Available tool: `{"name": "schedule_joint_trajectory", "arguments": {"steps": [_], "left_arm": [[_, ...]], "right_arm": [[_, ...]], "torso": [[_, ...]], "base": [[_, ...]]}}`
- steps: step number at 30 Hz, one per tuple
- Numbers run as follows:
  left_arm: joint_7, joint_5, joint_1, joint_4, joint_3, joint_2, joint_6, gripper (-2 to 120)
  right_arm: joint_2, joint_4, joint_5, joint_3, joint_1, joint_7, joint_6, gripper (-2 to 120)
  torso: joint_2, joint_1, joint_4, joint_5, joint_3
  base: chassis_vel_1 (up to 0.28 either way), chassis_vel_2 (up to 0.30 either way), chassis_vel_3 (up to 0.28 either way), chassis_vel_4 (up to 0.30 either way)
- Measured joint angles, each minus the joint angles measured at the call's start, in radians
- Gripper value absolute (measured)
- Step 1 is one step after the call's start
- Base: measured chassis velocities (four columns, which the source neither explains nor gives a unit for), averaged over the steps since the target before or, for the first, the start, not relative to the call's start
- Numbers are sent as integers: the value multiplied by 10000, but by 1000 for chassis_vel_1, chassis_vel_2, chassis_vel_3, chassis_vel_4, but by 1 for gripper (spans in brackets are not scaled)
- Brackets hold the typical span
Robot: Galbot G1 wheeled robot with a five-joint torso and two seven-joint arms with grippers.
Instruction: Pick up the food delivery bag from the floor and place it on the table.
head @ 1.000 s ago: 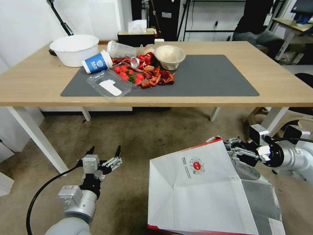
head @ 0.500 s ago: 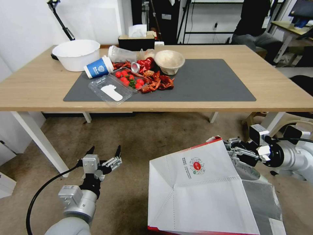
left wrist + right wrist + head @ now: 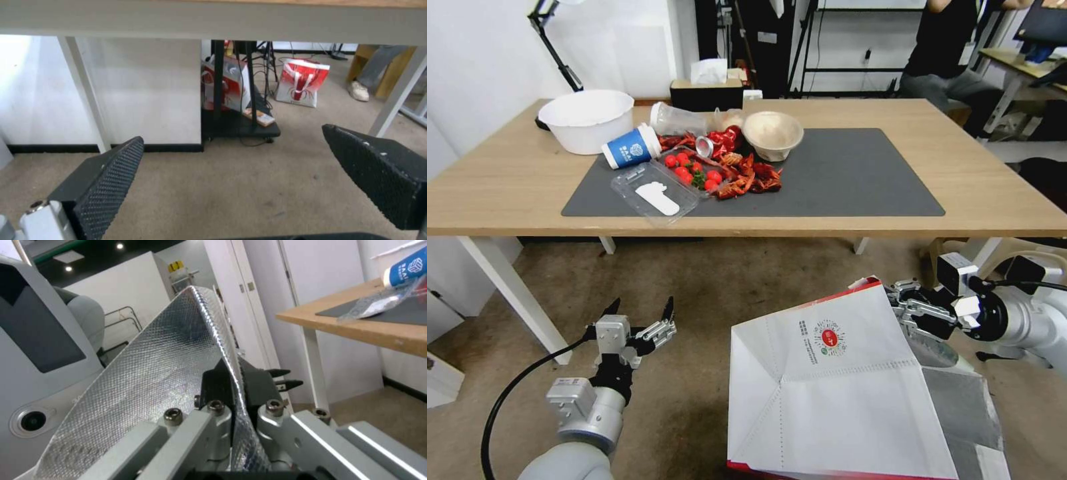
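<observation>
The food delivery bag [image 3: 834,393] is white with red edging, a small round red logo, and a silver, diamond-quilted foil lining [image 3: 151,373]. The table [image 3: 507,173] is light wood with white legs and bears a dark grey mat [image 3: 854,173]. The floor [image 3: 714,293] is brownish-grey carpet. A blue paper cup [image 3: 630,147] has a white lid.
</observation>
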State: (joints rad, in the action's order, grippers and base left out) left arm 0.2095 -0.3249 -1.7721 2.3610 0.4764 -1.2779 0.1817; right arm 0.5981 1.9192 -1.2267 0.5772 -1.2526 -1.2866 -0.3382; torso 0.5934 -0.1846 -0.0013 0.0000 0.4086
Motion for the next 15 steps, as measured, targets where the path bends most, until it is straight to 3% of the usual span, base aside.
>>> {"name": "schedule_joint_trajectory", "arguments": {"steps": [15], "left_arm": [[0,0,8,7,-10,-18,0,100]], "right_arm": [[-37,36,-19,16,-5,17,-3,0]], "torso": [[597,-239,0,0,356]], "base": [[0,0,0,0]]}}
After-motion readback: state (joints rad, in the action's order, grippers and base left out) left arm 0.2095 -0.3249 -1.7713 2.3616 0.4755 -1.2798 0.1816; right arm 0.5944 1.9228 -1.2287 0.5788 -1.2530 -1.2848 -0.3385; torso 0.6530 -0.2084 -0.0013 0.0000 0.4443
